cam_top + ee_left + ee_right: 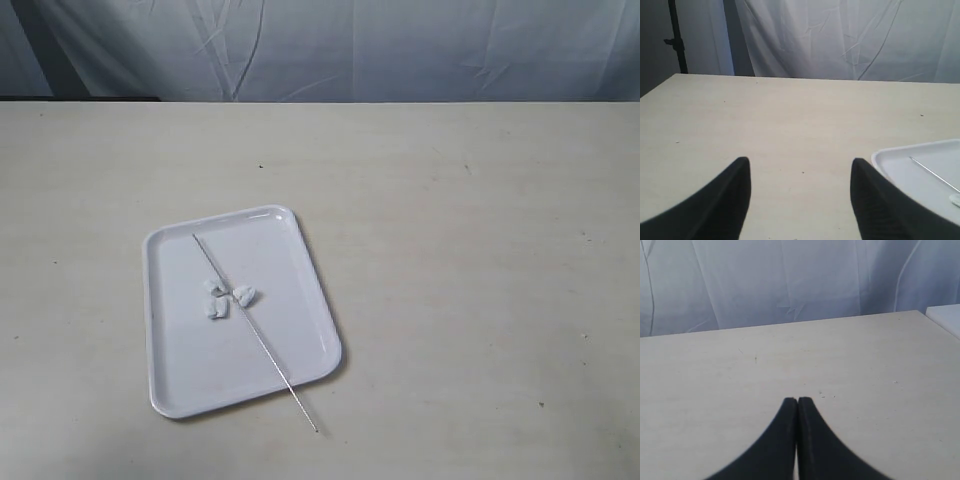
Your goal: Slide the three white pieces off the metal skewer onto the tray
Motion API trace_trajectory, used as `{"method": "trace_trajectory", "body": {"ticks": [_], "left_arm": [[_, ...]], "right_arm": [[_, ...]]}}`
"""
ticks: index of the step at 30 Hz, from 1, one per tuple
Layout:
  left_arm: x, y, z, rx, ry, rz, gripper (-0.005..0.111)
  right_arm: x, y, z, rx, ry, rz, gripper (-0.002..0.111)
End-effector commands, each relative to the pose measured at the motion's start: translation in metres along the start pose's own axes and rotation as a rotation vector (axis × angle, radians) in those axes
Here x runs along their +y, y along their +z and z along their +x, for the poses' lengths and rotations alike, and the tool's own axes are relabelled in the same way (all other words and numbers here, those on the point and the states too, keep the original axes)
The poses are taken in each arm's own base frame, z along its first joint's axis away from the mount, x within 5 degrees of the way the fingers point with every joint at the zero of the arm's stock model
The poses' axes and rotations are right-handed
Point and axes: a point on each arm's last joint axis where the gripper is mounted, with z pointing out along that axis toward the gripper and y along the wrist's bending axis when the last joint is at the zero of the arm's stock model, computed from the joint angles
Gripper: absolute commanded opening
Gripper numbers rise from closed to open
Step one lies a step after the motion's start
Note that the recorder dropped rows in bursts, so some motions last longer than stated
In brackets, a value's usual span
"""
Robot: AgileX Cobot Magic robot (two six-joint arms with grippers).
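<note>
Table (450,250) with tray (180,385); neither claw touches it.
The metal skewer (265,345) lies diagonally across the tray, the three white pieces (216,308) clustered at its middle, seemingly loose. Left claw (797,162) gapes wide, right claw (798,400) is pinched empty; next, check none is threaded.

The left gripper (800,161) is seen with its two dark fingers (725,200) spread wide apart, jaws parted and pointed forward at a low angle, while the right gripper (798,400) is seen with its two dark fingertips (789,410) pressed flat together, jaws fully closed.
</note>
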Motion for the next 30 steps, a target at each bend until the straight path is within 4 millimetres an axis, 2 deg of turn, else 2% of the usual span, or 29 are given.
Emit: {"method": "trace_trajectory", "body": {"ticks": [1, 6, 17, 30], "left_arm": [[0.0027, -0.0001, 0.0002, -0.006, 0.010, -0.030, 0.056], [0.0029, -0.0001, -0.0007, -0.015, -0.004, -0.032, 0.056], [-0.0008, -0.0001, -0.0006, -0.015, -0.003, 0.032, 0.056], [-0.0007, -0.0001, -0.0006, -0.015, 0.007, 0.031, 0.056]], "right_arm": [[-0.0003, -0.0005, -0.0001, -0.010, 0.011, 0.007, -0.001], [-0.0006, -0.0005, 0.0013, 0.006, -0.006, 0.009, -0.001], [-0.0012, -0.0006, 0.0048, 0.046, -0.203, 0.011, -0.001], [0.0024, -0.0009, 0.0090, 0.087, -0.219, -0.063, -0.001]]}}
